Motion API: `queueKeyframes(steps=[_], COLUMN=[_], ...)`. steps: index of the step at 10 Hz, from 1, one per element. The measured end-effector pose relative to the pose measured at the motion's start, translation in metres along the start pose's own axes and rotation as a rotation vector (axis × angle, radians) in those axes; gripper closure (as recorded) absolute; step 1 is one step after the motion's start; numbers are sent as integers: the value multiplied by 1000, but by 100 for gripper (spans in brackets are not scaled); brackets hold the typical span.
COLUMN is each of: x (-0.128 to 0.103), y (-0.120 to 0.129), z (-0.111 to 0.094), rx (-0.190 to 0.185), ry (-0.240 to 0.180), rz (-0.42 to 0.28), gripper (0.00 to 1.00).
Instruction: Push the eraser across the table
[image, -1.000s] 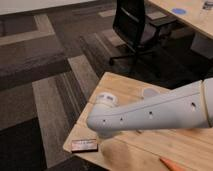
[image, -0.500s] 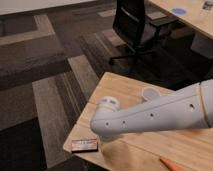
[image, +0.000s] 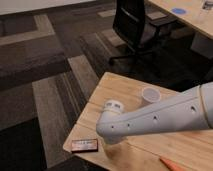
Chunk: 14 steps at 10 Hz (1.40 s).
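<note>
The eraser (image: 84, 145), a flat dark block with an orange-red label, lies at the near left edge of the light wood table (image: 125, 85). My white arm (image: 160, 120) reaches in from the right across the table. Its end turns down toward the tabletop just right of the eraser. The gripper (image: 111, 142) is at that lower end, mostly hidden under the arm, a short gap from the eraser's right end.
My white rounded wrist (image: 114, 105) sits just behind the arm's end. A small white cup (image: 150, 95) stands further right. An orange object (image: 172, 164) lies at the near edge. A black office chair (image: 134, 25) and a pale desk (image: 195, 17) stand beyond, on dark patterned carpet.
The arm's end has shifted slightly to the right. The eraser has not moved.
</note>
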<state>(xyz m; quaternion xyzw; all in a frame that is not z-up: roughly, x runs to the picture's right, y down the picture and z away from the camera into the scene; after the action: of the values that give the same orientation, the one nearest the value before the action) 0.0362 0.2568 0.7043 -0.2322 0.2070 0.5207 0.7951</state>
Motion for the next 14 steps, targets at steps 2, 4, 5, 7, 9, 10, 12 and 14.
queueKeyframes(steps=[2,4,5,7,9,10,12,14], x=[-8,-30,-48,-90,-116,-118,-115,-111], y=[12,42,62,125,183,184,174,163], z=[6,5,-1,-22,-42,-45,-49,-53], rx=[5,6,5,-12,-43,-49,-106,-185], ry=[4,-26,-60,-140,-195,-200,-200,-201], rz=[-48,-152,-222,-410,-565,-575,-543,-494], gripper=[35,35,35,35,35,35,35,35])
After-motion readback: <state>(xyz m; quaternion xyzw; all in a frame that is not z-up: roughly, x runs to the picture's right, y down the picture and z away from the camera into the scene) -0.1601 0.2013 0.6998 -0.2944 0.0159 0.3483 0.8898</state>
